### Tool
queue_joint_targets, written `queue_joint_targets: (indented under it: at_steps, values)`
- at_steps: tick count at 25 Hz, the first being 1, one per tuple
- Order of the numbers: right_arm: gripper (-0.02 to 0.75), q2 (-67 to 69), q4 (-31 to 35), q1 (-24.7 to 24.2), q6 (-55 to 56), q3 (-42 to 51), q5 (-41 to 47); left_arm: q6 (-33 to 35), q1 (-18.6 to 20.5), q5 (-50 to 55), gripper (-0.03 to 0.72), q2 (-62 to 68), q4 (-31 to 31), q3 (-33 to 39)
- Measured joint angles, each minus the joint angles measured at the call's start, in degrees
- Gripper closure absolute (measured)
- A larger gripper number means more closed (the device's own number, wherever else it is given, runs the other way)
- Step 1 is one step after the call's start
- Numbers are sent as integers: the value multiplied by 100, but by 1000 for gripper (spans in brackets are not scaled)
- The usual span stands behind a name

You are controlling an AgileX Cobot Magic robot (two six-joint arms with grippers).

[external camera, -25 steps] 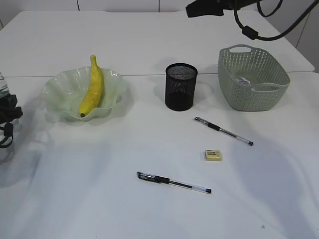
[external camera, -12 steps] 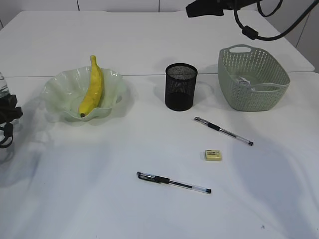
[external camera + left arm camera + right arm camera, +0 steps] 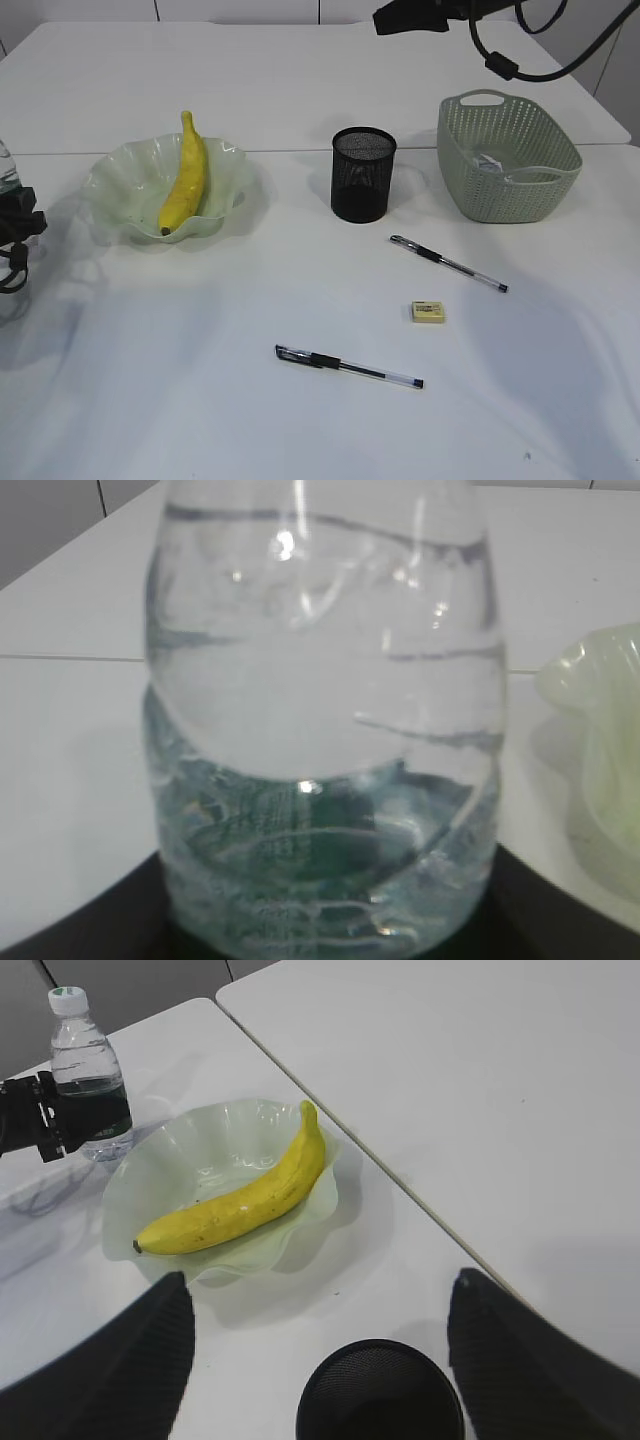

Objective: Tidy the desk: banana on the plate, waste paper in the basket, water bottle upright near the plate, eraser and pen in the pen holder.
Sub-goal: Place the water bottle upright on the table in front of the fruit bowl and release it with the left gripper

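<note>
The left gripper [image 3: 12, 215] has crept slightly at the counter's [image 3: 300, 430] nine o'clock edge, clamped on the upright water bottle [image 3: 90, 1075] beside the plate [image 3: 120, 185] holding the banana [image 3: 186, 188]. The right gripper [image 3: 310, 1360] hangs wide, empty, above the pen holder [image 3: 363, 174]. Two pens [image 3: 348, 367], the eraser [image 3: 428, 312] and the basket [image 3: 505, 160] lie unmoved toward three o'clock.

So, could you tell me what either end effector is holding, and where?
The left end effector grips the upright water bottle around its lower body; the right end effector holds nothing.
</note>
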Motion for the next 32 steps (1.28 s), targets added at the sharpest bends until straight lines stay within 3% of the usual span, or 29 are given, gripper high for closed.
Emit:
queue_joint_targets:
  at_steps: [32]
  values:
    - [153,0,0,0,0,0,0,21,0,66,281,-116,177,-37]
